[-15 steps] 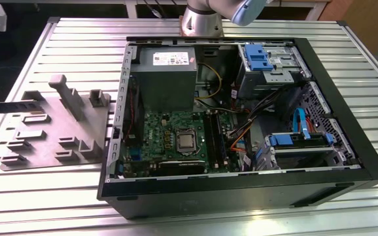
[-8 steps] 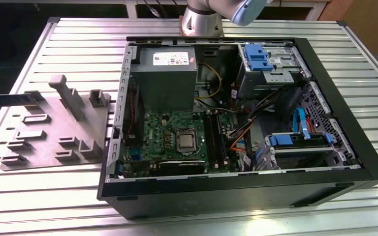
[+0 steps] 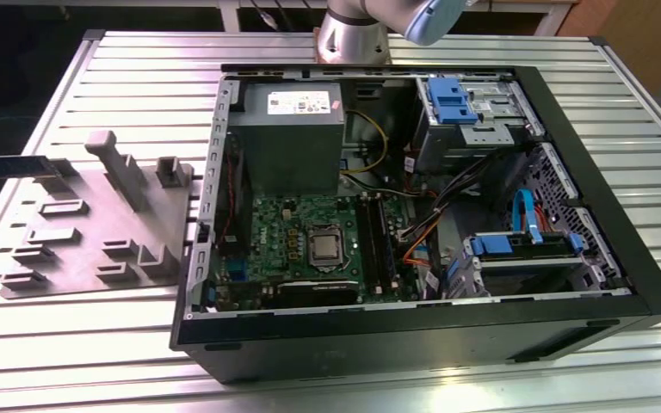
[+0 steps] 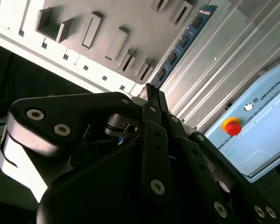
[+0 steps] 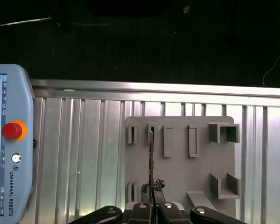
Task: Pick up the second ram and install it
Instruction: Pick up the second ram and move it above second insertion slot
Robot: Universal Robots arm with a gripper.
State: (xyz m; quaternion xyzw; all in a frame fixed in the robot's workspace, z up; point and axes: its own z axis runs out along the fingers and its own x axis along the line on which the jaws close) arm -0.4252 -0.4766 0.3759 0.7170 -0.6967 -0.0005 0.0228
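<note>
The second ram [image 5: 150, 158] is held up by my gripper, clear of the slots of the grey fixture tray [image 5: 182, 172], along the tray side nearest the teach pendant. In the second wrist view the ram [image 4: 182, 44] shows its blue face with a row of black chips beside the tray [image 4: 130, 23]. My gripper [image 5: 151, 187] has its fingers drawn together, and the ram is between them. In both wrist views the tips [image 4: 150, 88] line up with the ram's near end.
A teach pendant [image 5: 9, 140] lies on the ribbed table beside the tray. In the exterior view the open computer case [image 3: 423, 335] with its motherboard [image 3: 307, 241] sits to the right of the tray [image 3: 89, 232]. A dark narrow strip [image 3: 9, 165] juts in from that view's left.
</note>
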